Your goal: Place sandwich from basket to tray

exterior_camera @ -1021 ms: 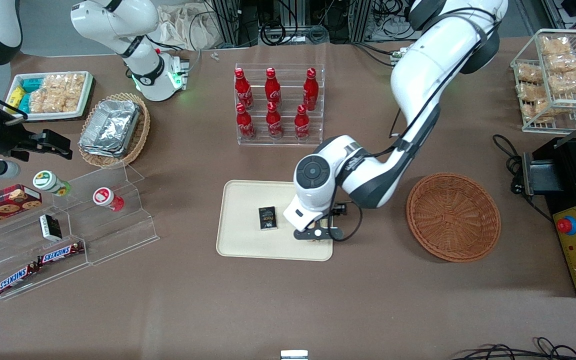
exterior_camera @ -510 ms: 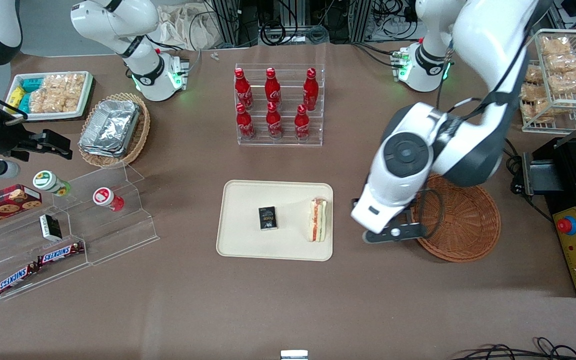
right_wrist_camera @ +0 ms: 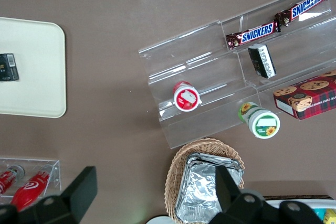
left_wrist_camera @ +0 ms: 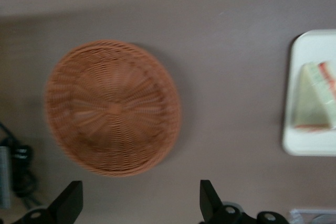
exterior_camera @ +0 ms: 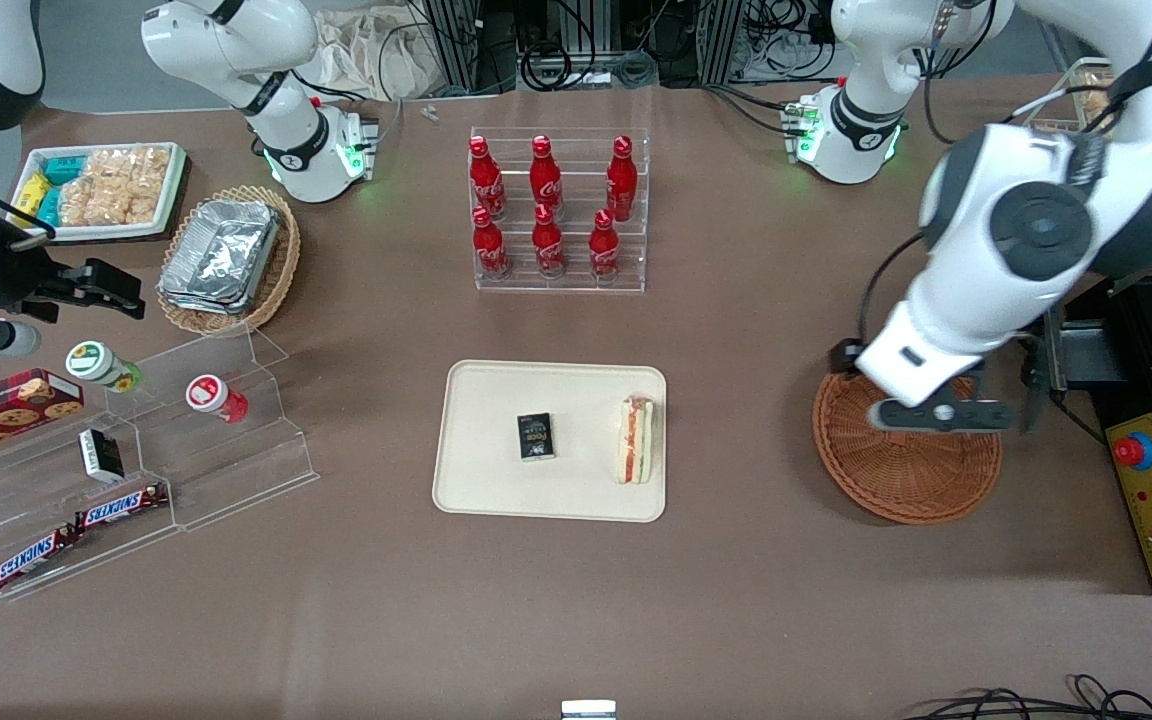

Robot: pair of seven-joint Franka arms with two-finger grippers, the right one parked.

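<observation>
Sandwich (exterior_camera: 635, 440) is lying on the tray (exterior_camera: 496, 490), at the tray's edge toward the working arm's end of the table. Its striped filling edge is running along that rim, so the long axis is stretching from nearer the front camera to farther from it. In the left wrist view the sandwich (left_wrist_camera: 314, 98) is showing its pale bread face, narrowing to a point that is aiming toward the top of the view. A small black box (exterior_camera: 535, 437) is sitting near the tray's middle, apart from the sandwich.

Farther from the front camera than the tray, six red bottles (exterior_camera: 546, 205) are standing in a clear rack (exterior_camera: 559, 278).

Toward the working arm's end, well apart from the tray, the basket (exterior_camera: 896, 480) is resting on the brown table (exterior_camera: 576, 600) with nothing in it; the wrist view is showing its woven floor (left_wrist_camera: 113, 106) bare.

The gripper (exterior_camera: 941, 414) is hanging over the basket, above the part of it farther from the front camera. Its two fingers (left_wrist_camera: 67, 203) are standing spread wide, with nothing between them.
</observation>
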